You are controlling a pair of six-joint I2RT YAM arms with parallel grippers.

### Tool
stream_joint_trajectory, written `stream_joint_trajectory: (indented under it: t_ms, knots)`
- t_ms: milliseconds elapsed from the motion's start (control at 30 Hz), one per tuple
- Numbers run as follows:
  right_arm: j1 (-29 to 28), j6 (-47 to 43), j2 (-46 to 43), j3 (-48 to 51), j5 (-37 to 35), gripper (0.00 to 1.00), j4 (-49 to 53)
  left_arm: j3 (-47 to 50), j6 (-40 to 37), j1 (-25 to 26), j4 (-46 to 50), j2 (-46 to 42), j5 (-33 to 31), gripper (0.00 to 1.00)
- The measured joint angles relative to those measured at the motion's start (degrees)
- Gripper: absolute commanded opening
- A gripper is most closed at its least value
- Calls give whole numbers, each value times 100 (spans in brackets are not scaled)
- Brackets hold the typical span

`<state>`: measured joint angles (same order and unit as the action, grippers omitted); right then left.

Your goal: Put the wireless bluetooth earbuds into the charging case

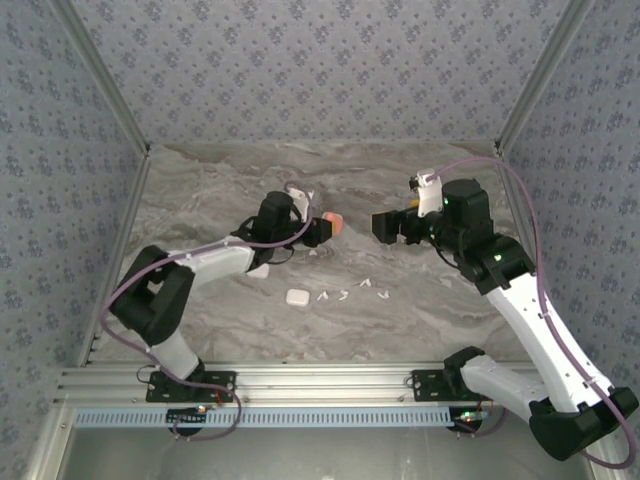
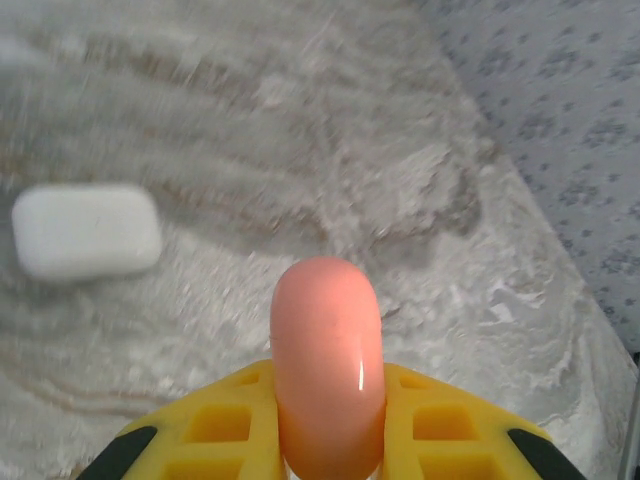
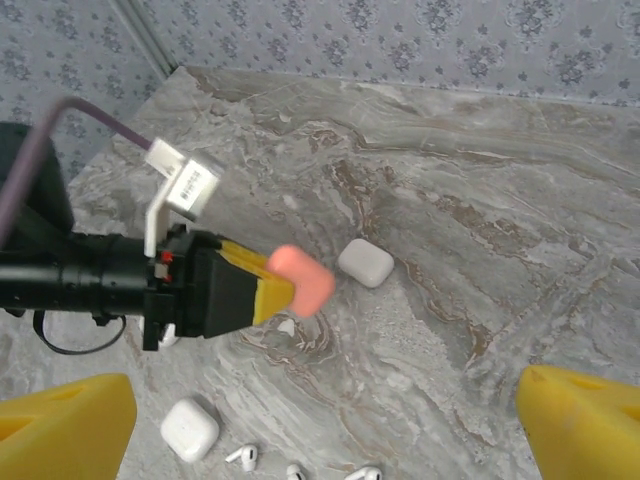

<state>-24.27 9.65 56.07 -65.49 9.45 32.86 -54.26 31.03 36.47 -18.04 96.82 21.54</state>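
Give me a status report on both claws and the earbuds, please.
Left claw shut on pink rounded plastic case. Right claw open, empty. Small white stemmed plastic earbuds loose on marbled table. No obstruction.

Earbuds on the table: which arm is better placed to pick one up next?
Right, probably. The right tool is open and empty; the left tool is shut on the pink case, so cannot fetch earbuds.

Soft, even light; faint shadows on the table [image 1: 400,330]. Left wrist view is blurred, with glare on the pink case [image 2: 328,370].
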Motion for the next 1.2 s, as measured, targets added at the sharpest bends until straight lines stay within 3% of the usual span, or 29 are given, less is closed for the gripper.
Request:
stream_joint_trajectory:
  t_ms: [200, 367, 867, 1200]
  knots:
    - [42, 2, 4, 63, -72, 100, 24, -2, 608, -7, 129, 640, -9, 0]
    - [42, 0, 33, 138, -72, 100, 42, -94, 922, -11, 162, 1023, 28, 6]
    - [79, 0, 35, 195, -96, 100, 85, -212, 1075, -87, 485, 1141, -144, 45]
    - [81, -2, 74, 199, -83, 100, 85, -212, 1045, -184, 601, 1126, -282, 60]
